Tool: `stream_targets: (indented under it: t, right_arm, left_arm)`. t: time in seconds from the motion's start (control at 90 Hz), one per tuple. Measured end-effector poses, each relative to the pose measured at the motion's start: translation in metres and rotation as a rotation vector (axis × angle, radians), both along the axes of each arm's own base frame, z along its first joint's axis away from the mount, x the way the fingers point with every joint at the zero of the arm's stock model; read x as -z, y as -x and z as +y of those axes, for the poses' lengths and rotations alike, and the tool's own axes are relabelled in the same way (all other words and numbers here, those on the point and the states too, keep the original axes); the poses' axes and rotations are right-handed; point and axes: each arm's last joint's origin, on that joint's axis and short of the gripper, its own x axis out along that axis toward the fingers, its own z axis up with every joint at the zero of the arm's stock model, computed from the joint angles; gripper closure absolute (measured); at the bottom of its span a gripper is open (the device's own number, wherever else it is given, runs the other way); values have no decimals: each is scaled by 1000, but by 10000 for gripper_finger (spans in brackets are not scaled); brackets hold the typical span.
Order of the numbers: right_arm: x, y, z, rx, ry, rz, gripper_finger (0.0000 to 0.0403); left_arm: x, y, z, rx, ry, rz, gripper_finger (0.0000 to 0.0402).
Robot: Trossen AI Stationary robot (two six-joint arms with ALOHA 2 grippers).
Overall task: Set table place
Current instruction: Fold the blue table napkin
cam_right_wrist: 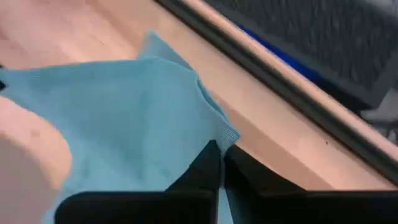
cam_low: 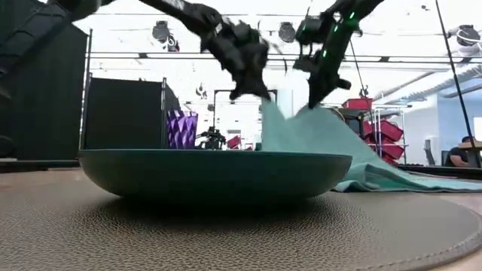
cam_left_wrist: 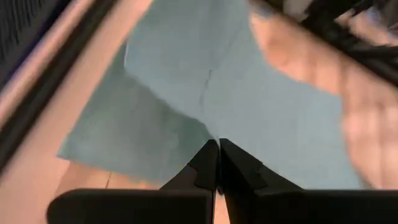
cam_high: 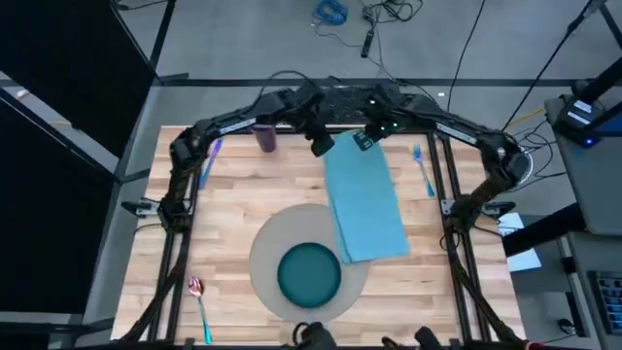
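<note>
Both arms reach in over the far edge of the pale wood tabletop (cam_high: 233, 194), and each has hold of one far corner of the light blue napkin (cam_high: 366, 199). The left gripper (cam_high: 325, 145) has its 2 fingers (cam_left_wrist: 205, 167) pressed together on the cloth, and the right gripper (cam_high: 365, 137) likewise pinches the cloth between its fingers (cam_right_wrist: 208, 163). In the low view the 2 held corners are lifted off the tabletop while the rest of the napkin slopes down and lies flat, its near end overlapping the right side of the round grey mat (cam_high: 267, 255). The teal plate (cam_high: 309, 271) sits on the mat, just beside the napkin's near corner. The purple cup (cam_high: 265, 138) stands upright near the far edge, left of the left gripper. A blue knife (cam_high: 209, 160) lies at the far left, a blue fork (cam_high: 422, 167) at the far right, and the pink-bowled green-handled spoon (cam_high: 200, 306) lies at the near left corner, well apart from the mat.
</note>
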Motion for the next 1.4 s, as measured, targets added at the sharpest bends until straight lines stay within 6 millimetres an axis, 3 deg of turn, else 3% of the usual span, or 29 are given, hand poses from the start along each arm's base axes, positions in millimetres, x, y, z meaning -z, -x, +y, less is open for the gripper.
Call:
stream_targets:
  t: [0.211,0.311,0.422,0.656,1.111,1.233,1.4]
  right_arm:
    - [-32,15,10,-17,103,-106,403]
    - [-49,18,11,-26,139,-131,403]
    - [-69,21,13,-20,157,-159,403]
    - [-81,19,23,-46,142,-159,403]
    - [-68,12,21,-31,74,-101,403]
    - [-60,5,15,-29,55,-75,403]
    - [-40,-2,-2,-7,16,-6,403]
  left_arm:
    - [-60,25,-8,-65,-99,-179,401]
    - [-77,34,-5,-100,-115,-245,401]
    - [-79,42,-1,-138,-87,-235,401]
    - [-63,39,5,-146,-53,-157,401]
    - [-14,15,26,-271,-145,8,401]
    - [8,7,33,-253,-169,68,388]
    - [49,-7,44,-272,-158,166,333]
